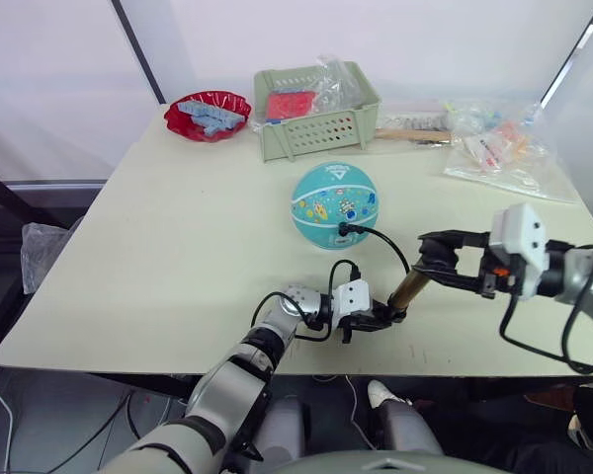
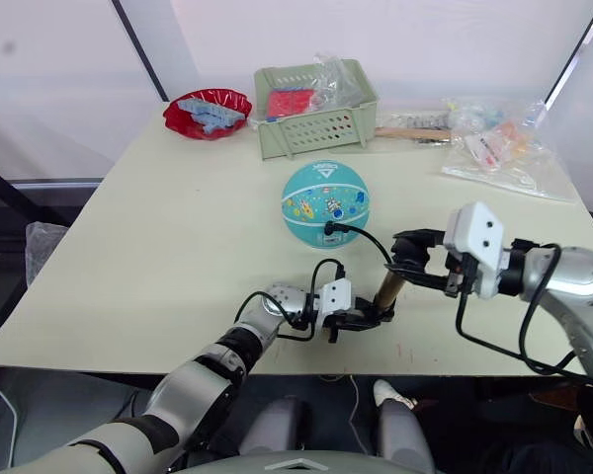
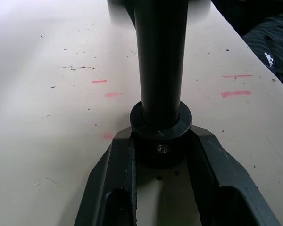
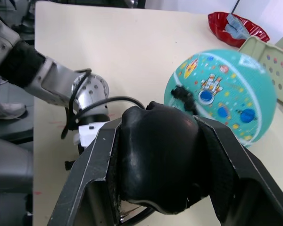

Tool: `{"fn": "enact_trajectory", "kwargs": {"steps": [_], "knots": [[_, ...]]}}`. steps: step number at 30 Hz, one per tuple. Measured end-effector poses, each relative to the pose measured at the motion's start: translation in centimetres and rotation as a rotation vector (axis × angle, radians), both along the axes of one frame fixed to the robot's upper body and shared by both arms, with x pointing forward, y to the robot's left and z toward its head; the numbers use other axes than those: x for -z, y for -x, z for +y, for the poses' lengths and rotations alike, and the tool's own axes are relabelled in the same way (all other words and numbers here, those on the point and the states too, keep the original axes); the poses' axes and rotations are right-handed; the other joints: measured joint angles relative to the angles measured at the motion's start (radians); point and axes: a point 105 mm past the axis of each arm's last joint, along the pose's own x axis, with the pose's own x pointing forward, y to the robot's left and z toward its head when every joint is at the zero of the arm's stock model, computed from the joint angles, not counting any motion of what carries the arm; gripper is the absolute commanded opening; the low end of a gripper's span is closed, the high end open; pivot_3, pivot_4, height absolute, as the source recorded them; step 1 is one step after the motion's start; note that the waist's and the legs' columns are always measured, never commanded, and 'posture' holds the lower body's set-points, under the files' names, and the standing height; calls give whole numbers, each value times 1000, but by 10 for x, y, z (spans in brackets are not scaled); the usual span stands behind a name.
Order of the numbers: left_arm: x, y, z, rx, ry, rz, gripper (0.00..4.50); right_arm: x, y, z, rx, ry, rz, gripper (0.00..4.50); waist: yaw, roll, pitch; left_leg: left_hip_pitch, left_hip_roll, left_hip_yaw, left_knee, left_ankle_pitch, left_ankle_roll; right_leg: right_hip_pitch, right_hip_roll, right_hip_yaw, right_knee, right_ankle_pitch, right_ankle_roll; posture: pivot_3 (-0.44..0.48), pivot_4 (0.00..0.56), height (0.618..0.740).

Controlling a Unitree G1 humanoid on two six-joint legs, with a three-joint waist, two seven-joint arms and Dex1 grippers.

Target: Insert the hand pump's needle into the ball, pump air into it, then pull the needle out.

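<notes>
Head views: round teal-turquoise cartoon-print ball [image 1: 334, 205] sits mid-table, thin black hose [image 1: 381, 240] plugged into it; slim brass-gold hand pump [image 1: 407, 291] spans both grippers.
Left wrist: left gripper [image 3: 161, 150] clamps the pump's black base cap.
Right wrist: right gripper [image 4: 159, 162] wraps the black T-handle [image 4: 156, 160].
Risk: ball's loose, so a hard stroke could probably tug the hose and pop the needle out.

A pale tabletop [image 1: 178, 247] carried a red bowl [image 1: 208, 115] with a bluish item inside at its far left. Beside it stood a green slotted basket [image 1: 316, 123] holding a red packet. Clear plastic bags [image 1: 504, 148] lay at the far right, near a wooden stick [image 1: 412, 135].
</notes>
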Motion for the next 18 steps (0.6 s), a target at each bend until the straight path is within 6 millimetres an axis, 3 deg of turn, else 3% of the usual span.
{"fn": "enact_trajectory", "kwargs": {"steps": [4,9,14,18], "knots": [[-1,0,-1,3,1,-2,1031,18,0,1,17,22,8,1940,1,0,0,0,0,0,0,0,0,0,0,0,0,0,0,0,150,736],[-2,-1,-2,6,1,-5,1031,16,-3,0,19,25,2,1940,2,1,0,-1,0,0,0,0,0,0,0,0,0,0,0,0,150,736],[-3,-1,-3,8,5,-8,1031,8,-7,-5,32,29,42,1940,3,1,3,-3,0,0,0,0,0,0,0,0,0,0,0,0,150,736],[-5,-1,-5,12,13,-7,1031,-15,-9,-13,33,23,70,1940,4,5,8,-4,-1,0,0,0,0,-1,-2,0,0,0,0,0,150,736]]}}
